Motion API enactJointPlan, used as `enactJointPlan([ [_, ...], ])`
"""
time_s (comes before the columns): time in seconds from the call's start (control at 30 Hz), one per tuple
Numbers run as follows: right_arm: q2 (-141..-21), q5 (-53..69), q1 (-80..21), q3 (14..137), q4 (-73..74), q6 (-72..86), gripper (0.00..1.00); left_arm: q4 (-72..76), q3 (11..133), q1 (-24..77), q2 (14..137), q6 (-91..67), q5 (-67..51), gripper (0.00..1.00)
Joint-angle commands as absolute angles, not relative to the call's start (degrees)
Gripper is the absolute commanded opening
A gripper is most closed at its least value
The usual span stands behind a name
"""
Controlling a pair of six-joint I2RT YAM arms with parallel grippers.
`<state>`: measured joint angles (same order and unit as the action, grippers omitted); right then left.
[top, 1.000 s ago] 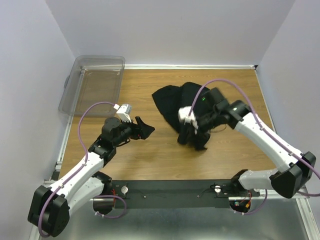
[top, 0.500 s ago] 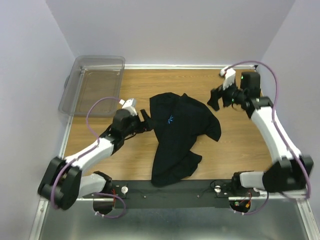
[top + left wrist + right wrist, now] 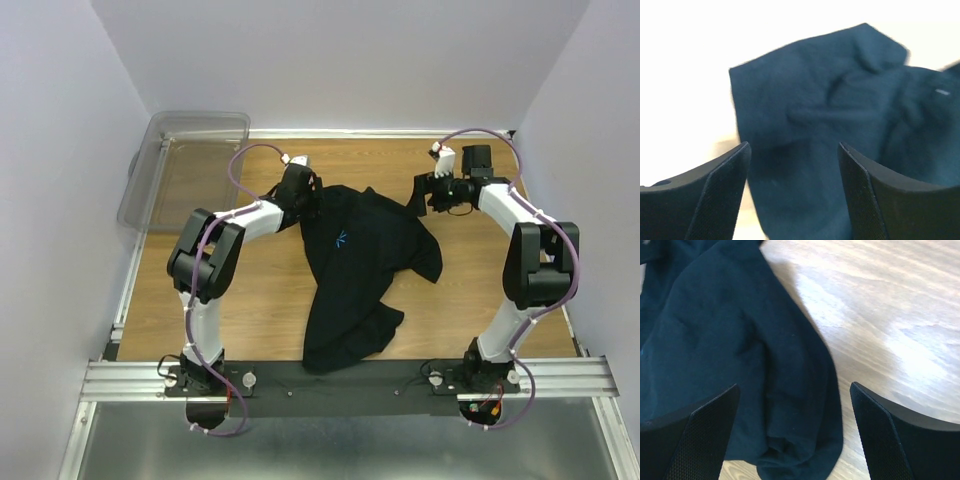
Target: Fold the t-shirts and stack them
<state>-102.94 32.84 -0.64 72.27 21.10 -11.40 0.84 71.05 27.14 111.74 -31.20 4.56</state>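
Note:
One black t-shirt (image 3: 365,262) lies crumpled and partly spread on the wooden table (image 3: 250,290), running from the back middle toward the front rail. My left gripper (image 3: 308,197) is at the shirt's back left edge. In the left wrist view this gripper (image 3: 792,167) is open, and dark cloth (image 3: 830,100) lies below the gap. My right gripper (image 3: 420,194) hovers just off the shirt's back right edge. Seen from the right wrist, it (image 3: 795,412) is open above a rounded fold of the shirt (image 3: 730,340), holding nothing.
A clear plastic bin (image 3: 185,165) stands at the back left corner, partly over the table's edge. Walls close in the table on the left, back and right. A black rail (image 3: 330,380) with both arm bases runs along the front edge.
The right gripper, shut on the bunched shirt a second ago, has let go and moved to the back right; the shirt now lies spread out. The left arm has swung back to the shirt's edge.

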Motion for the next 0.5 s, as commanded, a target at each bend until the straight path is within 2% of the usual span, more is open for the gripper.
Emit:
enactJointPlan([
  [0.0, -101.9, 37.9, 2.0, 70.2, 20.2, -12.7, 0.97, -7.7, 76.9, 27.2, 116.7, -27.7, 10.1, 0.67],
  [0.1, -102.0, 38.8, 3.4, 69.9, 20.3, -12.8, 0.97, -9.8, 80.9, 27.2, 120.7, -26.8, 7.2, 0.61],
  [0.23, -102.5, 41.0, 3.8, 69.3, 22.1, -13.6, 0.96, -10.0, 82.8, 27.2, 122.7, -26.0, 0.8, 0.35],
  [0.27, -102.8, 41.4, 3.8, 69.2, 22.7, -13.7, 0.96, -9.5, 82.5, 27.2, 122.2, -26.0, 0.4, 0.23],
  [0.3, -103.4, 42.0, 3.8, 69.3, 23.3, -13.7, 0.95, -9.1, 82.3, 27.2, 121.5, -26.2, 0.3, 0.17],
  [0.4, -106.1, 44.7, 3.7, 70.4, 25.7, -13.8, 0.88, -7.9, 81.2, 27.2, 117.9, -26.5, 0.7, 0.09],
  [0.47, -108.7, 45.8, 3.6, 71.5, 28.1, -13.8, 0.77, -8.2, 81.6, 27.2, 115.6, -26.5, 0.9, 0.06],
])
